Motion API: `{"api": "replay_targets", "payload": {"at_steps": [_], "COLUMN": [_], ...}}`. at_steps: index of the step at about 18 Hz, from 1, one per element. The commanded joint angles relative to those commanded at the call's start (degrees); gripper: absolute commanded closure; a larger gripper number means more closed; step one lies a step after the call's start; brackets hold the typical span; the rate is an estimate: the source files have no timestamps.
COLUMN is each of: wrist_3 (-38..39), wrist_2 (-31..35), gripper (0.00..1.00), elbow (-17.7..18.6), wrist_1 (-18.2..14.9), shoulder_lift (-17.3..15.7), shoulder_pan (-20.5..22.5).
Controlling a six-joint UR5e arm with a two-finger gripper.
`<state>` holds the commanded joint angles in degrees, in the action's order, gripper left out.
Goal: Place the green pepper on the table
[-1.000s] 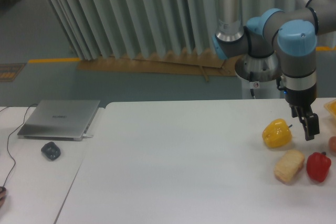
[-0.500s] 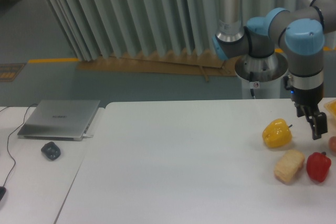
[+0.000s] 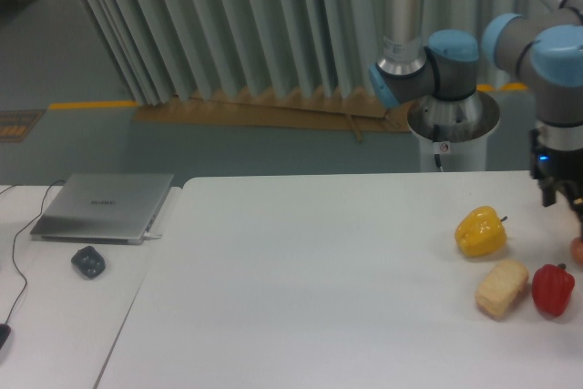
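The hand (image 3: 576, 209) hangs at the frame's edge right of the yellow pepper (image 3: 480, 231) on the tabletop (image 3: 310, 289); whether its fingers are apart I cannot tell.

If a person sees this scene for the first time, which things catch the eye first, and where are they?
The grey and blue robot arm stands out at the upper right, its gripper mostly cut off by the right edge. Below it, on the right end of the white table, lie a yellow pepper, a red pepper and a pale bread-like piece. At far left, a grey laptop lies closed on a separate desk.
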<state>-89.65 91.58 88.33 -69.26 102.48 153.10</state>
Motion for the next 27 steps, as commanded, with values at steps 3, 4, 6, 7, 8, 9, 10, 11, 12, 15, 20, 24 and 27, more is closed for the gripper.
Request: {"api": "replay_targets", "payload": {"at_steps": [3,4,6,7,8,9,10,11,12,15,20,24,27], "wrist_3": [-0.09,-0.18,-0.09,0.17,0.00,0.26,0.00,-0.09,-0.26,-6.30,-18.77,-25.58,-8.67], "wrist_2": [0.09,0.17,0.09,0.17,0.26,0.26,0.35,0.35,0.35,0.09,0.09,-0.17,-4.74], "gripper": [0.00,0.00,0.00,0.00,0.00,0.00,0.00,0.00,0.00,0.00,0.00,0.00,0.00], "elbow": [-0.18,-0.26,-0.26,-0.44,-0.53,-0.70,-1.05,-1.32,-1.41,-1.58,-2.55,-2.73,-2.99], "wrist_1": [-0.09,-0.09,0.00,0.00,0.00,0.00,0.00,0.00,0.00,0.87,1.93,2.11,2.20], "shoulder_lift": [0.35,0.61,1.32,1.75,2.45,2.63,3.16,3.77,4.13,5.36,7.91,9.14,9.14], "shoulder_pan": [2.11,2.98,4.39,5.18,5.97,6.33,6.77,7.47,8.09,10.19,11.43,11.96,12.05]}}
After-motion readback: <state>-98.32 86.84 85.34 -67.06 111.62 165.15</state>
